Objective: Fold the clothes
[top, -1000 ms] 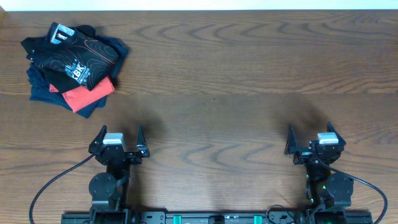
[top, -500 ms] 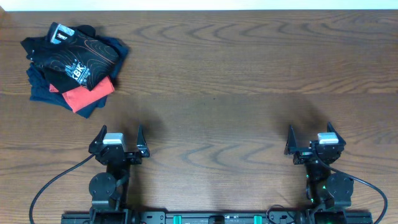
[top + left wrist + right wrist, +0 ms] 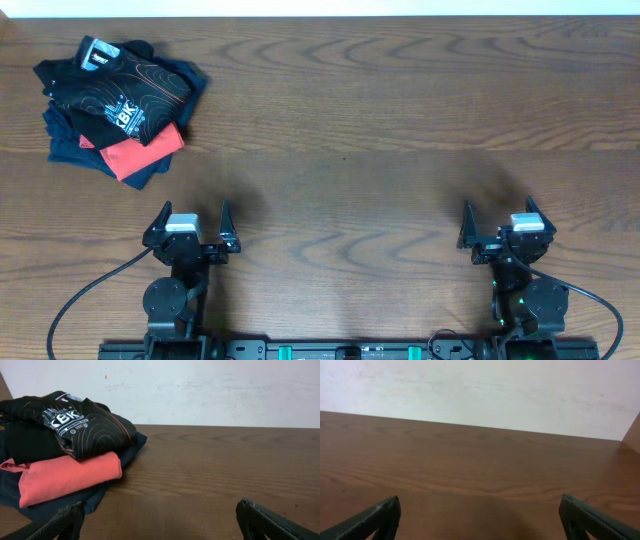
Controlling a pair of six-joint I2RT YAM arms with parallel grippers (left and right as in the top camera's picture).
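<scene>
Your black sports jersey of thin, shiny fabric (image 3: 118,92) sits at the upper left of the overhead frame, crumpled rather than flat, on top of a small heap. Fine copper contour lines curl across it, and white block lettering with a touch of blue shows on its upper face (in the left wrist view the letters read roughly "KBK"). Under it lies a coral-red garment of matte, softer-looking cloth (image 3: 140,157), folded into a thick pad with rounded edges. Beneath that a navy garment (image 3: 70,150) spreads widest, touching the wood-grained brown surface (image 3: 380,120). A plain black piece (image 3: 30,445) is wedged between the jersey and the coral pad, its shape hard to make out.

Your left claw (image 3: 194,208), at the lower left of the overhead frame, has its two dark, pointed fingers spread wide with nothing between them. Your right claw (image 3: 498,205), at the lower right, is likewise spread wide and empty. Both are well apart from the heap. A pale, smudged wall (image 3: 200,390) backs the surface in both wrist views.
</scene>
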